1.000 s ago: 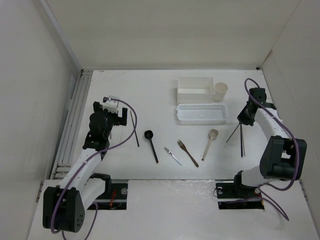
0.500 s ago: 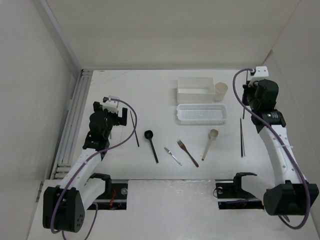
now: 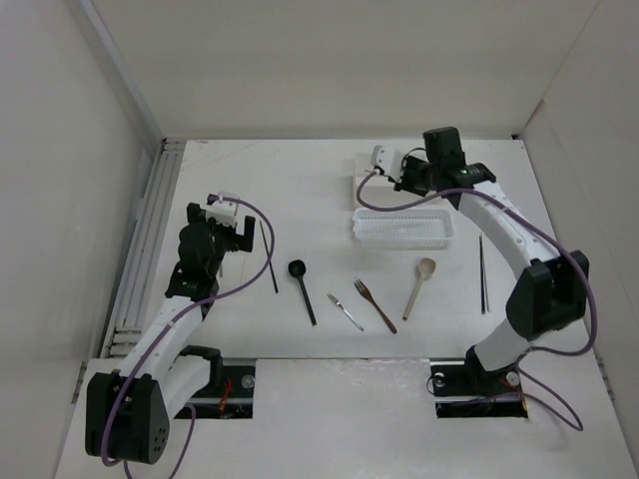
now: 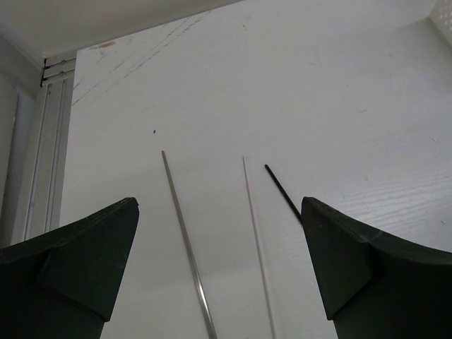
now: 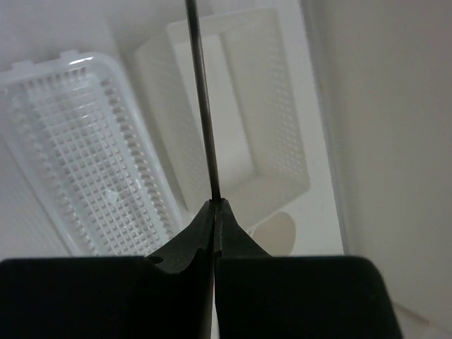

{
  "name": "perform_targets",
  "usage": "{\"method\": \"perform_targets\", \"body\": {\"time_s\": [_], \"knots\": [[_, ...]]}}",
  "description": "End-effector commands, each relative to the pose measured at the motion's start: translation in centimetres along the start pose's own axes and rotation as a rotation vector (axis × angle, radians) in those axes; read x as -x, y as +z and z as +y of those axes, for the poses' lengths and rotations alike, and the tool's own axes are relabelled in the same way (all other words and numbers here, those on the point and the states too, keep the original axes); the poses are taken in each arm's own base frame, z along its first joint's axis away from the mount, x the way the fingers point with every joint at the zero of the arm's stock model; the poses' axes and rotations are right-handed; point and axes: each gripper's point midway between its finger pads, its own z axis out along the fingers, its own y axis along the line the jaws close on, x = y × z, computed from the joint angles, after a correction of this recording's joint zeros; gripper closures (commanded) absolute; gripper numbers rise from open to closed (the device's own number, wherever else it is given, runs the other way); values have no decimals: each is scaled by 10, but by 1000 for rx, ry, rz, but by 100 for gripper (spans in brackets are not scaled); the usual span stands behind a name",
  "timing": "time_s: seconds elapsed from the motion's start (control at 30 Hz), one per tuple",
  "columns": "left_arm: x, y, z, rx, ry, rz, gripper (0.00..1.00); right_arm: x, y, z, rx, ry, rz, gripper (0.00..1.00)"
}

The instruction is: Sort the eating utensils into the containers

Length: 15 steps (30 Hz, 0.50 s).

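Observation:
My right gripper [image 3: 397, 178] hangs over the rectangular box [image 3: 364, 195]. It is shut on a thin dark chopstick [image 5: 201, 106], whose shaft sticks out past the closed fingertips [image 5: 215, 205]. Below it in the right wrist view lie the box [image 5: 282, 176], the mesh basket [image 5: 92, 155] and the cream cup [image 5: 272, 236]. A second chopstick [image 3: 482, 274] lies at the right. My left gripper [image 3: 232, 235] is open and empty beside another dark chopstick [image 3: 268, 256], whose tip shows in the left wrist view [image 4: 282, 194]. The black spoon [image 3: 300, 274], silver fork [image 3: 345, 311], brown fork [image 3: 375, 305] and beige spoon [image 3: 419, 284] lie mid-table.
The mesh basket [image 3: 403, 228] sits just in front of the box. My right arm hides the cup in the top view. A thin silver rod [image 4: 183, 247] lies between my left fingers. White walls close the table at back and sides; rails run along the left edge.
My right arm has swung from the right side of the table up and left to over the box, carrying one chopstick. The left arm has not moved.

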Motion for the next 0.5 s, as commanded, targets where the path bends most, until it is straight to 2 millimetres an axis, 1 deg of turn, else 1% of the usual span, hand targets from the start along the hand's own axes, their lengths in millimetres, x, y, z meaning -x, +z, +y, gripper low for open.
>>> {"method": "perform_targets", "body": {"time_s": [0.0,0.03,0.07,0.1,0.13,0.17,0.2,0.23,0.4,0.43,0.47], "knots": [[20,-2,4,8,13,-56,0,15,0,7,156,-210,0,100],[16,-3,3,6,13,-48,0,6,15,22,242,-230,30,100],[16,-3,5,15,13,-46,0,-6,14,37,316,-208,76,100],[16,-3,5,15,13,-46,0,-5,18,40,333,-215,95,100],[16,-3,5,15,13,-46,0,-9,22,48,364,-226,110,100],[12,-4,4,14,12,-37,0,-17,28,54,393,-228,133,100],[11,-4,4,14,12,-37,0,-15,28,58,406,-254,137,100],[14,-3,5,15,22,-46,0,-17,33,68,435,-255,143,100],[14,-3,5,15,22,-46,0,-33,32,90,507,-226,180,100],[14,-3,5,15,22,-46,0,-37,30,93,510,-226,195,100],[14,-3,5,15,22,-46,0,-47,32,103,529,-223,215,100]]}}
